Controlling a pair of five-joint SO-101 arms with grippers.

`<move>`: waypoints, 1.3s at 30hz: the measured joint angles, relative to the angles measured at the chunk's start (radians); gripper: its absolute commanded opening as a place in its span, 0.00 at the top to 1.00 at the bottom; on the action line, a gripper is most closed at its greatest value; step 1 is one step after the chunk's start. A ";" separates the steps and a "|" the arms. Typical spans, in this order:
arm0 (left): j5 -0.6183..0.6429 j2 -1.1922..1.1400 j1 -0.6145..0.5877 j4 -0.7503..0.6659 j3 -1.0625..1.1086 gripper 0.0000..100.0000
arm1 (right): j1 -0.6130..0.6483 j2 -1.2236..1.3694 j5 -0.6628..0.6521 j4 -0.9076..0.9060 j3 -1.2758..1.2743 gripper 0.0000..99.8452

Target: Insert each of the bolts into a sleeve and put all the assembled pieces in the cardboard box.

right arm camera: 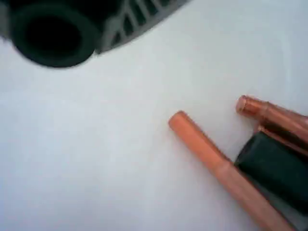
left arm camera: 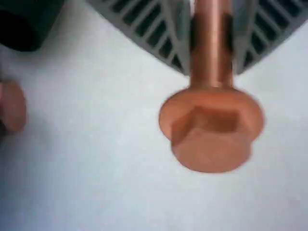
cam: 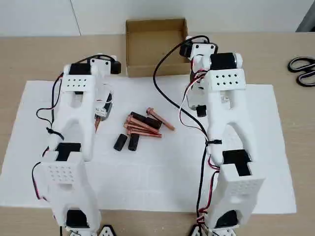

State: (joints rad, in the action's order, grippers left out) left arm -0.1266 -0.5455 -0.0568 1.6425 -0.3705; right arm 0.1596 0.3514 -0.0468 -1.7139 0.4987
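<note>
White sheet [cam: 147,177] covers the near part of the wooden table [cam: 29,54], and both arms stand over it. The left gripper [left arm camera: 211,45] is clamped on the shank of a copper bolt [left arm camera: 211,127], head hanging free above the sheet. The right gripper [right arm camera: 96,24] appears to grasp a black sleeve [right arm camera: 50,36], open bore showing, though the hold is only partly visible. Between the arms lie the loose bolts [cam: 143,127] in a heap, with the loose sleeves [cam: 127,142] just beside and among them. Farther back, the cardboard box [cam: 156,49] holds nothing. I judge the task barely begun: one pair is lifted but not yet joined, and every piece remains to be boxed.
</note>
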 measured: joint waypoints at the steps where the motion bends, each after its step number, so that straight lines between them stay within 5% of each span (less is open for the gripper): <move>1: -0.002 0.000 0.000 -0.008 0.003 0.95 | 0.000 0.000 0.000 0.000 0.000 1.00; 39: -0.038 -0.133 0.000 -0.054 -0.101 0.89 | 0.002 0.000 0.000 0.000 0.000 1.00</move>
State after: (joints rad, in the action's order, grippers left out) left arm -0.1649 -0.6790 -0.0568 1.5888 -0.4718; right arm 0.1611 0.3514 -0.0468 -1.7139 0.4987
